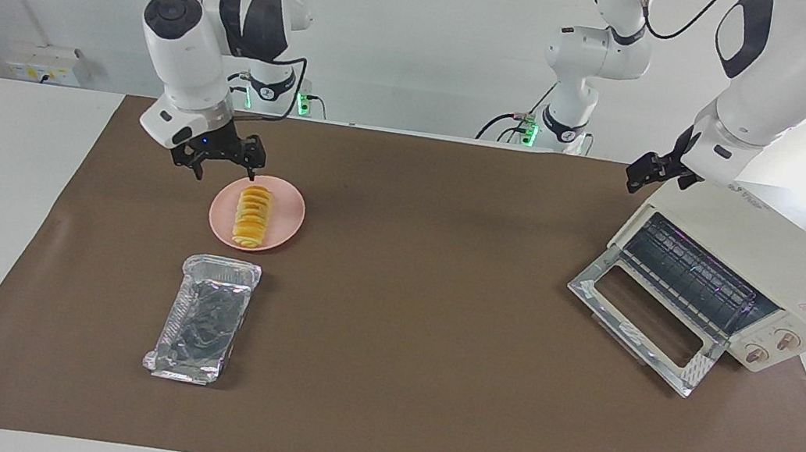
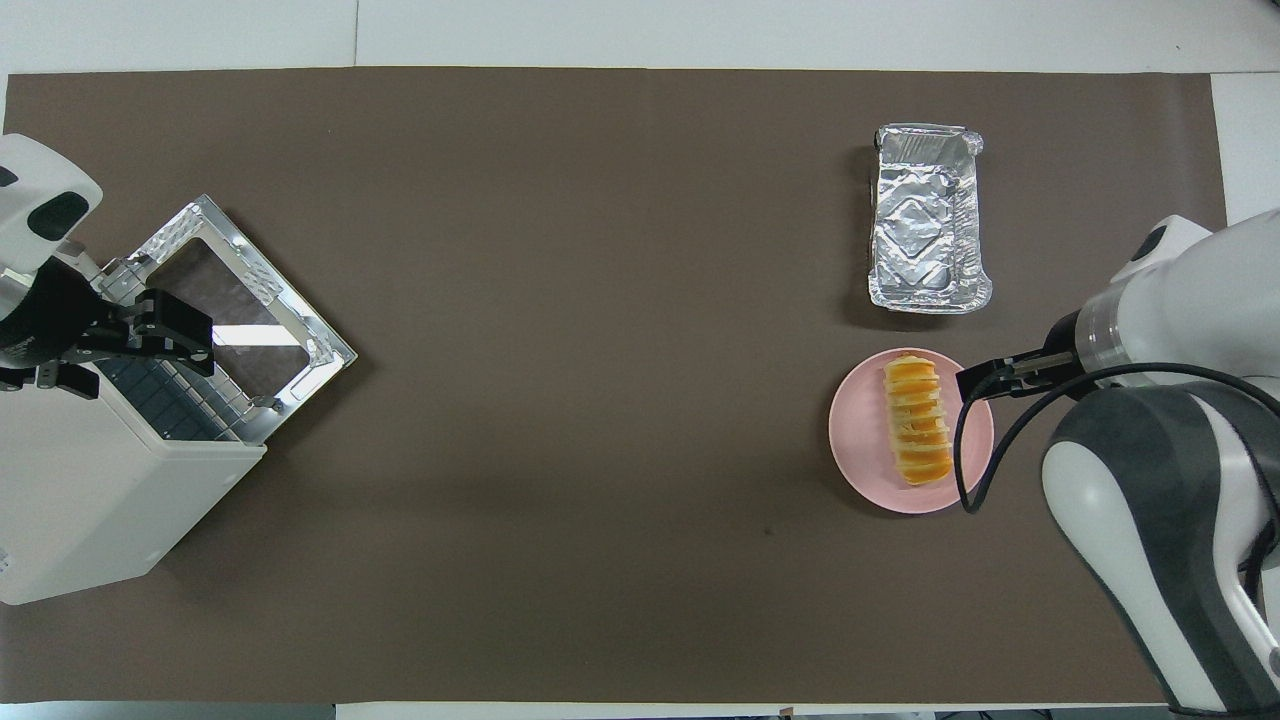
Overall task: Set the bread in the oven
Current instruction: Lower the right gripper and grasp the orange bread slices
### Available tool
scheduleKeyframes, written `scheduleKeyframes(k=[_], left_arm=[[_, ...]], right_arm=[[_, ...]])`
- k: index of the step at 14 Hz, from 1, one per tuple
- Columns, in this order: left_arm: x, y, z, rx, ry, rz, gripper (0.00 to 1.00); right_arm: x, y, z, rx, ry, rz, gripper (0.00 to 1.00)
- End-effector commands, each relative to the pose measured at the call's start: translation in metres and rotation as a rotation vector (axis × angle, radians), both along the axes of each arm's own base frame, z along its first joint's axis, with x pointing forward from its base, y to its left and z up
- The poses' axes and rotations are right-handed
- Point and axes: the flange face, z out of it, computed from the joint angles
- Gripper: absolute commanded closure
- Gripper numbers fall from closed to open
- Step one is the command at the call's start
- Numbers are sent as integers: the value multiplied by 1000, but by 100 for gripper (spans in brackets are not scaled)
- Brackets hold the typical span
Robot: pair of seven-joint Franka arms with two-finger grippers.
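Observation:
The bread [image 1: 252,216] is a golden ridged loaf lying on a round pink plate [image 1: 287,219] toward the right arm's end of the table; it also shows in the overhead view [image 2: 918,418]. My right gripper [image 1: 224,171] is open and empty, well above the plate's rim, not touching the bread. The cream-white oven [image 1: 762,253] stands at the left arm's end with its glass door [image 1: 641,326] dropped open and its wire rack showing. My left gripper [image 1: 651,174] waits over the oven's top edge, above the door opening.
A crinkled silver foil tray [image 1: 205,318] lies empty just farther from the robots than the plate. A brown mat [image 1: 427,277] covers the table between the plate and the oven.

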Motion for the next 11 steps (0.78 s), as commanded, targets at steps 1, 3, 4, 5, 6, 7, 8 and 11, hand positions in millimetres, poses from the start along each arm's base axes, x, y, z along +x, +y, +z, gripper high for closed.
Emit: scheduleKeyframes(k=[1, 3, 4, 5, 6, 7, 8, 11], left_arm=[[-3, 2, 1, -12, -4, 3, 0], [-3, 2, 1, -12, -4, 3, 0], [-3, 2, 1, -12, -4, 3, 0], [-3, 2, 1, -12, -4, 5, 0], [-3, 2, 1, -12, -2, 3, 0], [-3, 2, 1, -12, -3, 3, 0], [-3, 2, 1, -12, -4, 3, 0], [-3, 2, 1, -12, -4, 3, 0]], right_arm=[[-4, 14, -44, 3, -38, -20, 0], [0, 15, -69, 11, -66, -15, 0], [0, 14, -75, 14, -78, -13, 0], [0, 12, -81, 14, -78, -13, 0], [1, 11, -85, 16, -87, -11, 0], [2, 12, -91, 19, -96, -8, 0], [4, 11, -98, 21, -98, -11, 0], [9, 3, -117, 25, -97, -31, 0]])
